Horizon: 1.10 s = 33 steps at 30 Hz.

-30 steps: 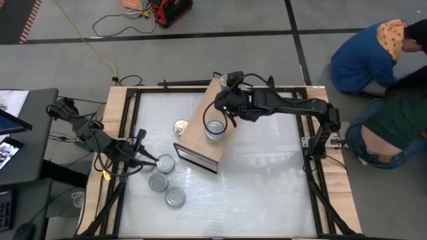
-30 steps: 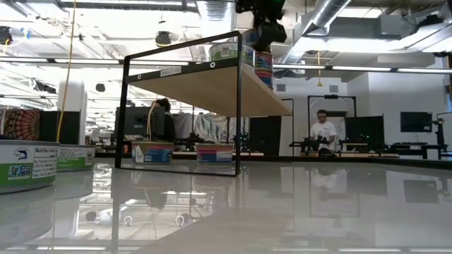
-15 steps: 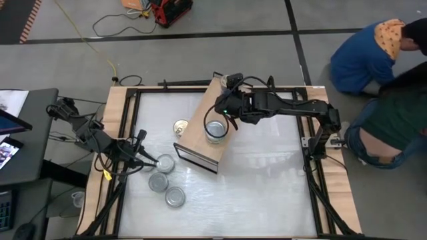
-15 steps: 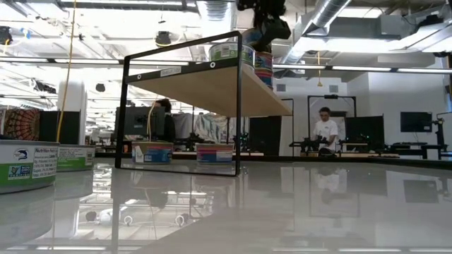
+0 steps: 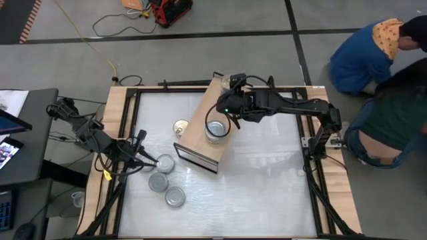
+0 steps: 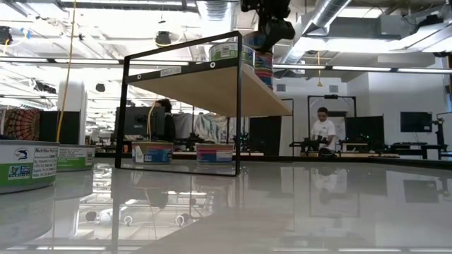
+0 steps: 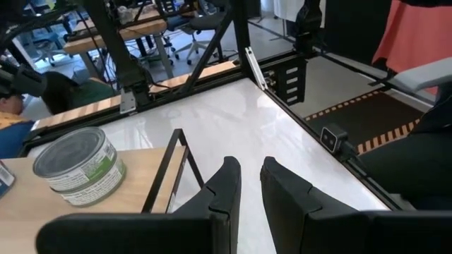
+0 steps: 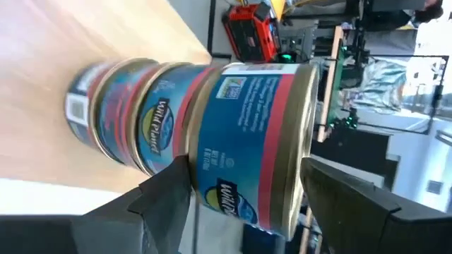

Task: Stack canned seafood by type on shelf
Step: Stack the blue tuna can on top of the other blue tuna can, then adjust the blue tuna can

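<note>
The shelf (image 5: 197, 137) is a tan plywood board on black frame legs, lying slantwise mid-table. At its far end stands a stack of blue-and-red tins (image 8: 141, 120). My right gripper (image 8: 246, 166) reaches in from the table's right and is shut on the top tin (image 8: 247, 127). A green-labelled, silver-lidded tin (image 5: 215, 131) stands on the shelf's middle. On the table a gold-lidded tin (image 5: 181, 127) sits left of the shelf. Three silver-lidded tins (image 5: 165, 163) lie near my left gripper (image 5: 148, 159). That gripper hangs at the table's left, its fingers close together with nothing between them. My right gripper has the top tin between its two fingers, one finger (image 8: 169, 194) at the tin's bottom rim and the other (image 8: 339, 197) at its gold lid edge (image 8: 309, 141). The fingers slant down from the table's right. The tin stands upright over the stack; whether it rests there I cannot tell.
One more tin stands on the table under the shelf. Black frame rails and wooden strips (image 5: 119, 133) edge the white tabletop. Two people (image 5: 373, 60) crouch on the floor beyond the table's right edge. Bare tabletop lies right of and in front of the shelf.
</note>
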{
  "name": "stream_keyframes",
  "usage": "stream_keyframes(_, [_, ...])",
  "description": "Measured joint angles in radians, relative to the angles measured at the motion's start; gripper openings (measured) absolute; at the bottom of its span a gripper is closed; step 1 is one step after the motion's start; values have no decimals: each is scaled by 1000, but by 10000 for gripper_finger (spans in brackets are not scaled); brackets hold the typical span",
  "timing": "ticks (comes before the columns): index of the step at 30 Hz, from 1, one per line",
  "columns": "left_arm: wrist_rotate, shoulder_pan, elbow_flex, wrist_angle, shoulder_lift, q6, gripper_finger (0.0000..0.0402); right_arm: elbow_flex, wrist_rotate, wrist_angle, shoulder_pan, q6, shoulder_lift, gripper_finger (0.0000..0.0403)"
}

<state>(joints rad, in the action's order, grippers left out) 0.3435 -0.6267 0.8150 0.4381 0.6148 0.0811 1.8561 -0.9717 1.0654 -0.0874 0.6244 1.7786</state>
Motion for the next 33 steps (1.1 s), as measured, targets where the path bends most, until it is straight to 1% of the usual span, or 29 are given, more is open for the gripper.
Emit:
stream_keyframes(3, [0,0,0,2,0,-7,49,5,7,-8,20,12,0,299])
stream_keyframes(8, [0,0,0,2,0,0,49,16,16,3,-3,0,-3,299])
stream_keyframes(12, [-4,0,0,6,0,0,49,30,23,-7,2,-7,-11,299])
stream_keyframes(14, [-41,0,0,23,0,-5,49,39,32,-5,21,-54,-13,299])
stream_keyframes(18, [-136,0,0,71,0,-7,49,62,32,-5,98,-133,-23,299])
stream_keyframes(21, [-165,0,0,99,1,-17,49,71,74,-3,158,-261,-32,299])
stream_keyframes(23, [-184,0,0,118,7,-32,49,70,134,30,192,-406,-38,299])
stream_keyframes(25, [-183,0,0,144,15,-69,49,70,219,64,220,-570,-39,299])
stream_keyframes(26, [-172,0,0,156,20,-96,49,69,256,90,231,-656,-39,299])
stream_keyframes(28, [-107,0,0,168,34,-149,49,42,289,129,255,-781,-42,299])
stream_keyframes(31, [-10,0,0,175,55,-194,49,-47,295,134,294,-900,-50,299])
stream_keyframes(33, [3,0,0,175,57,-206,49,-117,297,115,320,-967,-65,299])
